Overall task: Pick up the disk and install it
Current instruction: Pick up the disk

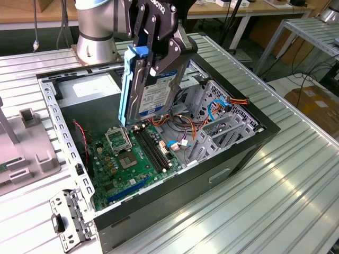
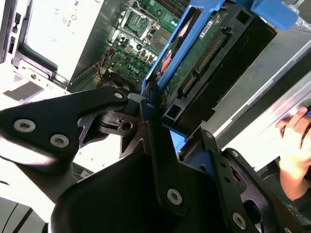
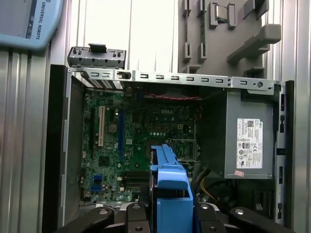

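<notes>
Ribbed metal surface (image 1: 275, 201), with an open computer case (image 1: 212, 174) lying on its side on it. Benches stand behind and a cardboard box (image 1: 312, 103) sits on the floor. The end effector (image 1: 158, 55) is closed on the disk (image 1: 153, 95), one finger on each flat face. The disk hangs on edge, tilted, over the motherboard (image 1: 127, 159), its lower end well above the board, not touching it. Drive cage (image 1: 222, 116) is just to the exterior view's right, loose cables between. Power supply (image 3: 248, 141) is well apart. A person's hand (image 2: 294, 141) shows beyond the disk in the second wrist view.
</notes>
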Tool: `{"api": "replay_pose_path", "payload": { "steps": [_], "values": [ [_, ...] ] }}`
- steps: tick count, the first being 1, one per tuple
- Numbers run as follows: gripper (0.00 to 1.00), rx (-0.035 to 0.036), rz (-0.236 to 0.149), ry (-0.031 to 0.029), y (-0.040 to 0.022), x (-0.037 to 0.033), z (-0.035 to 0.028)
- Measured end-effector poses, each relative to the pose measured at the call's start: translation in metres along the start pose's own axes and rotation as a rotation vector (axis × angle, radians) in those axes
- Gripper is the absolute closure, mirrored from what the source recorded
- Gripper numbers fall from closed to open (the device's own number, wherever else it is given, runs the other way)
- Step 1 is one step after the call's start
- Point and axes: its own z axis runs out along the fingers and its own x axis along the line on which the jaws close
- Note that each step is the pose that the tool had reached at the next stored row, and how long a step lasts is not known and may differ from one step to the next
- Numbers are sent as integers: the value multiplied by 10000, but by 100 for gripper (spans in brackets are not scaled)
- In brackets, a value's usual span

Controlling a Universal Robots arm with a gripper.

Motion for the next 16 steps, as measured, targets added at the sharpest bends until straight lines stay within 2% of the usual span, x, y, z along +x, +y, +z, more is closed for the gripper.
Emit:
{"api": "replay_pose_path", "payload": {
  "steps": [16],
  "values": [
    [63,0,-1,0,-92,90,-7]
  ]
}}
